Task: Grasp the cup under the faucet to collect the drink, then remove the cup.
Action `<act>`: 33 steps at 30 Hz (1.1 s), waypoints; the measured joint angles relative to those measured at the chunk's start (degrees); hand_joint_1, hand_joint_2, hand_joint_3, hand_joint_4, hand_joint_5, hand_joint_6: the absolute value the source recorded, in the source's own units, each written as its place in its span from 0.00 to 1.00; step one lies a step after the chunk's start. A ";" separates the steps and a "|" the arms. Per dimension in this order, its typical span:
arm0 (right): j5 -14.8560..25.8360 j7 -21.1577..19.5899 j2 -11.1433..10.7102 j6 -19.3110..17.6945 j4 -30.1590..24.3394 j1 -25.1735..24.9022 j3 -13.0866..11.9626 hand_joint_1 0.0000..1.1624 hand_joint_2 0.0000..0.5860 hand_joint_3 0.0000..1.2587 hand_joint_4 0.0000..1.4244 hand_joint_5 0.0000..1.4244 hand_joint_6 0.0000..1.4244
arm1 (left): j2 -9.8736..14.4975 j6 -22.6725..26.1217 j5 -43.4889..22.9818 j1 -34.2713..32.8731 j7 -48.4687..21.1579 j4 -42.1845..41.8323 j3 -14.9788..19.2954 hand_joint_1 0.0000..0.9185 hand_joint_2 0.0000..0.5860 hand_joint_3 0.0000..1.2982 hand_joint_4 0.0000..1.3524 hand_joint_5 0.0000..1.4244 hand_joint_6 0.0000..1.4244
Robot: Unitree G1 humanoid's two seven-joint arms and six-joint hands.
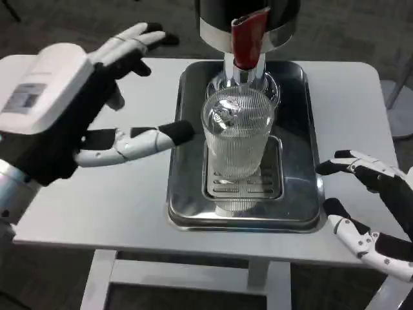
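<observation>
Both hands spread empty, left hand (97, 103) beside the cup (237, 132) on the tray (303, 194), right hand (374, 206) at the table's right edge; a careless grab could topple it.

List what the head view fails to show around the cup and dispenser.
- Dispenser: its upper body is cut off by the top edge.
- Cup: ribbed clear glass makes any liquid level unreadable.
- Right hand: partly cut off by the right edge.
- Tray: the grate's middle is hidden behind the cup.
</observation>
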 measured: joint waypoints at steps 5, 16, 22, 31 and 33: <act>0.03 -0.11 -0.10 -0.03 -0.01 -0.06 0.01 0.41 0.85 0.22 0.09 0.08 0.18 | 0.31 -0.01 -7.61 0.23 -0.92 -2.06 4.13 0.05 0.27 0.26 0.24 0.31 0.38; 0.05 -0.44 -0.16 -0.02 -0.29 0.24 -0.11 0.41 0.85 0.22 0.09 0.08 0.18 | 0.74 4.86 -31.66 -17.83 -14.15 4.84 3.27 0.00 0.28 0.16 0.15 0.22 0.27; 0.09 -0.64 -0.15 -0.02 -0.50 0.31 -0.15 0.40 0.85 0.22 0.10 0.08 0.18 | -1.93 8.80 -36.95 -25.78 -20.92 11.27 -0.50 0.00 0.27 0.15 0.13 0.21 0.26; 0.15 -1.04 -0.12 -0.02 -0.52 0.69 -0.31 0.40 0.85 0.22 0.10 0.07 0.18 | -5.34 12.28 -38.95 -30.93 -26.26 14.81 -2.48 0.00 0.26 0.14 0.13 0.21 0.27; 0.14 -1.15 -0.09 -0.01 -0.52 0.73 -0.31 0.40 0.85 0.22 0.10 0.07 0.18 | -5.73 12.82 -39.02 -31.33 -27.01 15.23 -2.94 0.00 0.26 0.14 0.13 0.22 0.27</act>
